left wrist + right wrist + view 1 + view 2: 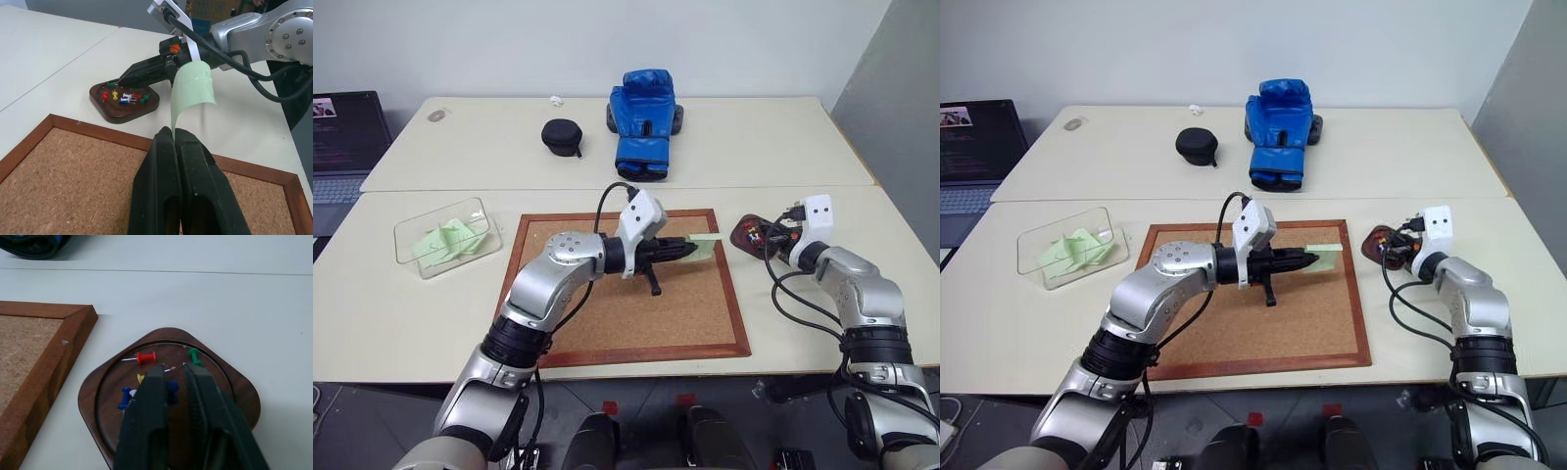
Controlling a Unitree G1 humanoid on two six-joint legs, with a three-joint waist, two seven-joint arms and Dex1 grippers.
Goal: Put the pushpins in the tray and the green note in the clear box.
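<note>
Corkboard (636,294) is cleared of pins, as far as can be seen, so the pin half looks done: pushpins (124,97) are lying in the tray (234,396), over which the right gripper (175,374) is held slightly parted, nothing gripped. Still left: the green note (193,90) is pinched in the clenched left gripper (173,134), well apart from the clear box (411,240). Whether a pin was just dropped can't be told.
</note>
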